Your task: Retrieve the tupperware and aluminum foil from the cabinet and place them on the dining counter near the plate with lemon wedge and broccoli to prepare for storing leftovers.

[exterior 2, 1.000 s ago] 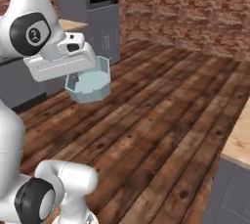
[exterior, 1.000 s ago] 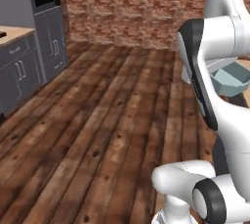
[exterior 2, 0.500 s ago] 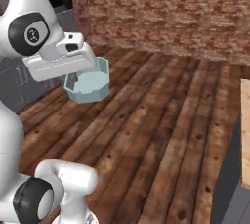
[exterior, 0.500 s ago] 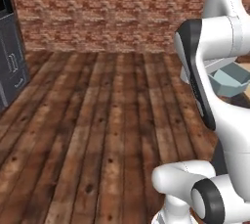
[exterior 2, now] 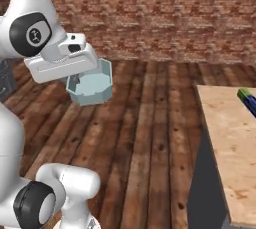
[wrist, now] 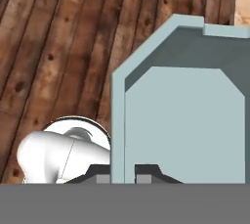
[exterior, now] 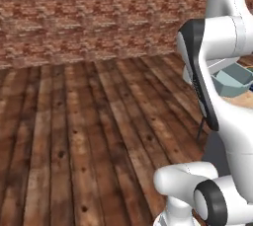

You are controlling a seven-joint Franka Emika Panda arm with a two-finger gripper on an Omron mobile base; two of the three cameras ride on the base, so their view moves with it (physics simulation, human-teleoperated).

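My gripper point(wrist: 123, 178) stays pinched on the tupperware point(exterior 2: 92, 83) wall, carried above the plank floor point(exterior: 74, 136). The grey cabinets have nearly slid from sight; the dining counter point(exterior 2: 235, 138) looms closer, bearing what's probably the aluminum foil point(exterior 2: 247, 96).

Even, diffuse rendered light fills all views, with no visible source and no glare. The red-brown brick wall point(exterior: 89, 18) and dark plank wood floor point(exterior: 74, 136) look soft and low in resolution, with blurred textures. Shadows are faint; the light wood-grain slab counter point(exterior 2: 235, 143) has a darker grey side beneath its left edge. The pale grey-teal plastic tub point(wrist: 185, 105) is flatly shaded in the hand view.
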